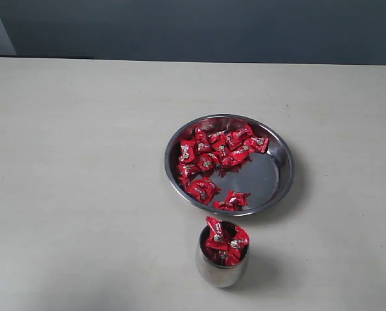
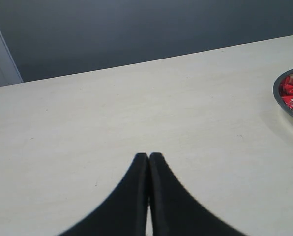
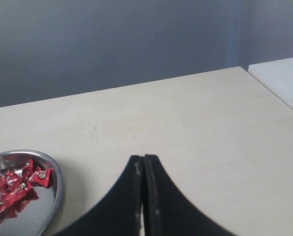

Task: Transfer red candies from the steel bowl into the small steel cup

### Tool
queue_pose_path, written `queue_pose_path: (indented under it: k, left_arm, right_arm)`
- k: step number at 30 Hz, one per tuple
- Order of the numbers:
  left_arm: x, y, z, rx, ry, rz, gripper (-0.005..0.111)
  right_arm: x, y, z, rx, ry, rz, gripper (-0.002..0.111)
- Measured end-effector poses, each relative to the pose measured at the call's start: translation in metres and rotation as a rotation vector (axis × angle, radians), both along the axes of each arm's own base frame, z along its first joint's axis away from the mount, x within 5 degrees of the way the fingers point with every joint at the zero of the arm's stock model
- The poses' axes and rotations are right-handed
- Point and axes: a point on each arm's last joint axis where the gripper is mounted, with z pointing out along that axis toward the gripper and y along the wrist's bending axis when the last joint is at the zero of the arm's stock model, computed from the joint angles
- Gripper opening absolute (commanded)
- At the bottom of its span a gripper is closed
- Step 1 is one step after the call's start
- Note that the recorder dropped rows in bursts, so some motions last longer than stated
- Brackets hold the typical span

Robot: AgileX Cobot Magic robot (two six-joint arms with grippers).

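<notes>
Red candies (image 1: 212, 159): light, crinkly, likely slippery.
Spread over one side of the bowl (image 1: 265, 180), some heaped in the cup (image 1: 220, 273) just beside the bowl; best pinched across a wrapper's middle, probably. Left gripper (image 2: 148, 156) and right gripper (image 3: 143, 158) closed, empty, clear of the bowl.

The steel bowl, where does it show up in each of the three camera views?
Exterior view: the steel bowl is whole, right of centre, just beyond the small steel cup.
Left wrist view: only a slice, cut off at the frame edge, away from the shut left claw.
Right wrist view: about half, cut by a frame corner, off to one side of the shut right claw.
Shared landmark: the red candies heaped in it.
</notes>
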Motion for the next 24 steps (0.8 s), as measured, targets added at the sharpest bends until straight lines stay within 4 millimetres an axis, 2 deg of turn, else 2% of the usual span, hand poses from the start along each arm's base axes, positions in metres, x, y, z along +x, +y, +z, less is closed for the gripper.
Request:
queue_pose_path:
  k: [9, 20, 24]
  left_arm:
    - [0.0, 0.0, 0.0, 0.0, 0.0, 0.0, 0.0]
    - [0.0, 0.0, 0.0, 0.0, 0.0, 0.0, 0.0]
    - [0.0, 0.0, 0.0, 0.0, 0.0, 0.0, 0.0]
  right_arm:
    - [-0.006, -0.002, -0.011, -0.018, -0.029, -0.046, -0.001]
    - [-0.01, 0.0, -0.012, -0.059, -0.047, -0.087, -0.001]
    - [-0.009, -0.001, -0.022, -0.055, -0.017, -0.096, -0.001]
